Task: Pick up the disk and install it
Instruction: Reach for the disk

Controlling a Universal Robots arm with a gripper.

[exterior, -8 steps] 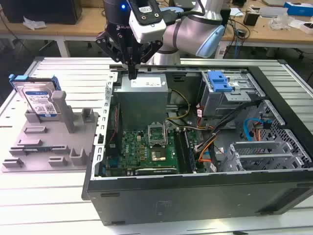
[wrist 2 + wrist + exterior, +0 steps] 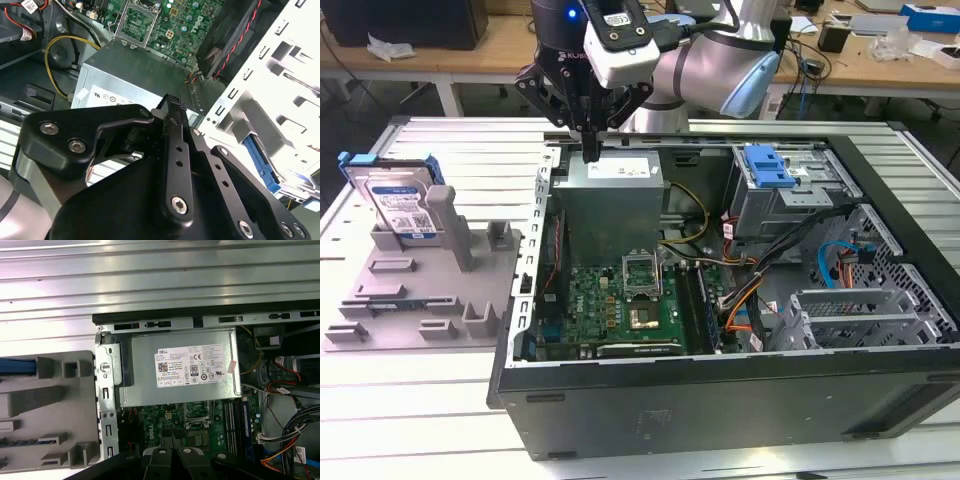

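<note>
At the exterior view's left, disk (image 2: 388, 192) upright on edge in a grey fixture (image 2: 430, 300), untouched. Probably rigid, dense, shock-sensitive; best pinched across the long sides of the light-blue bracket (image 2: 360, 160), off the label (image 2: 408, 212). Further right, gripper (image 2: 590, 150), fingers pressed together on nothing, above the power supply (image 2: 610, 205) inside the open computer case (image 2: 720, 400).

This looks like a robotics lab or electronics workshop: a robot arm (image 2: 720, 65) stands over an open computer case (image 2: 720, 405) on a slatted metal surface (image 2: 400, 400), with cluttered wooden benches (image 2: 500, 45) along the far side.
</note>
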